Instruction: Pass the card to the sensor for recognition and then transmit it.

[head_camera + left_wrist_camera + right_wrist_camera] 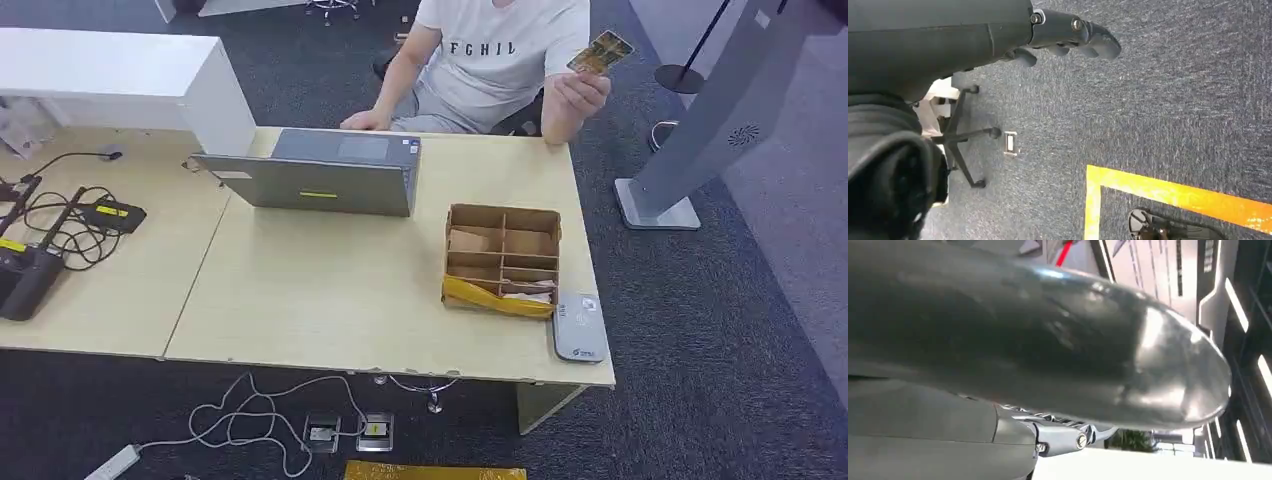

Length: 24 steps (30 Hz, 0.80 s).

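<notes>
A person seated behind the desk holds up a gold-patterned card (601,51) in a raised hand (577,92), above the desk's far right corner. The grey card sensor (579,327) lies flat at the desk's front right corner, next to a cardboard divider box (502,258). My left hand (1068,35) hangs over dark carpet, its fingers stretched out with nothing in them. Of my right hand (1063,436), a metal-jointed part shows beneath a large glossy dark shape; how its fingers stand is hidden.
An open grey laptop (320,178) stands at the desk's far middle. Black devices and cables (60,230) lie on the left. A grey kiosk stand (700,130) rises right of the desk. Cables and floor sockets (330,430) sit under the front edge. A chair base (963,135) stands near my left hand.
</notes>
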### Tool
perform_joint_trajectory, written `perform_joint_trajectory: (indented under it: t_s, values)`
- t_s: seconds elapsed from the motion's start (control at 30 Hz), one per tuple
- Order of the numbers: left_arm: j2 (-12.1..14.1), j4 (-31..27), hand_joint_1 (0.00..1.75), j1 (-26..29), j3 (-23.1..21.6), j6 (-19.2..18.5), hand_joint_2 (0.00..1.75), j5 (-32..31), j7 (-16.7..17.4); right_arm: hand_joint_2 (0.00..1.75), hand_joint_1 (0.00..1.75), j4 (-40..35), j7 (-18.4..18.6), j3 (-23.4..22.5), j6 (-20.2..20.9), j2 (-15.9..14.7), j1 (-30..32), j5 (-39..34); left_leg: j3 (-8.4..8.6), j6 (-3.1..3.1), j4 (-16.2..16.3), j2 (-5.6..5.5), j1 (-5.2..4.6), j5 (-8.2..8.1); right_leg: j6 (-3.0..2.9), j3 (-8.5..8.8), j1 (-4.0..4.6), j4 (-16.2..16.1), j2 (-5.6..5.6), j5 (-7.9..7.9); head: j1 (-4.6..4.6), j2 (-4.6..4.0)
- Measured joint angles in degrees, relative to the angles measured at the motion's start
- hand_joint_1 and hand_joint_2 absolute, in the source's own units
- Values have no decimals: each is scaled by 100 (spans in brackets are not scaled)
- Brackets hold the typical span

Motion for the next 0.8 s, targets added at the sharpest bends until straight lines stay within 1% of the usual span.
perform_joint_trajectory:
  t_s: [0.1,0.17,0.23,0.27,0.37,0.43,0.5,0.57,0.6,0.7,0.8]
  values:
    - [0,0,0,3,-4,2,0,13,0,0,0,-53,-215,476,370,116,-150,248,-10,0,-1,10,-1,0,2,0,-1,2,9,2,0,0]
    - [0,0,0,-5,-7,4,0,33,0,0,0,-145,-311,961,427,278,-252,514,-7,0,-1,17,0,0,3,-1,0,3,17,4,0,0]
    - [0,0,0,-21,-9,6,0,66,0,0,0,-245,-308,1484,494,454,-288,531,9,-1,-1,19,4,4,3,-1,5,2,22,6,-2,0]
    - [0,0,0,-31,-11,9,0,72,0,0,0,-300,-300,1687,541,503,-286,514,7,-3,0,16,6,7,3,0,7,2,19,6,2,0]
    - [2,0,0,-31,-15,9,0,83,-17,0,0,-664,-260,2496,604,701,-225,496,1,-4,1,6,6,15,3,-1,7,6,9,7,0,0]
    - [4,0,0,-30,-26,9,0,83,-37,0,0,-937,-178,2939,560,793,-148,620,-1,-5,1,7,6,15,2,-2,7,7,12,8,-4,0]
    - [4,0,0,-33,-48,4,0,83,-59,0,0,-1323,-39,3475,497,901,-52,831,2,-5,1,14,5,15,2,-6,7,8,18,8,-4,0]
    - [4,0,0,-37,-52,-15,0,81,-81,0,0,-1720,61,3969,608,977,26,994,3,-5,1,17,6,14,2,-7,7,8,22,8,-2,0]
    - [4,0,0,-43,-59,-24,0,81,-87,175,0,-1886,83,4157,758,1003,51,1064,0,-5,1,11,6,14,2,-6,7,8,15,8,0,0]
    - [-13,0,0,-43,-109,-11,0,77,-101,175,0,-2460,256,4764,1361,1073,156,1235,2,-6,1,13,6,14,2,-8,7,8,18,8,2,0]
    - [-153,0,0,-42,-146,185,0,68,-101,175,0,-3142,603,5372,1531,1082,336,1292,5,-5,2,13,4,14,2,-10,6,6,18,8,-2,0]
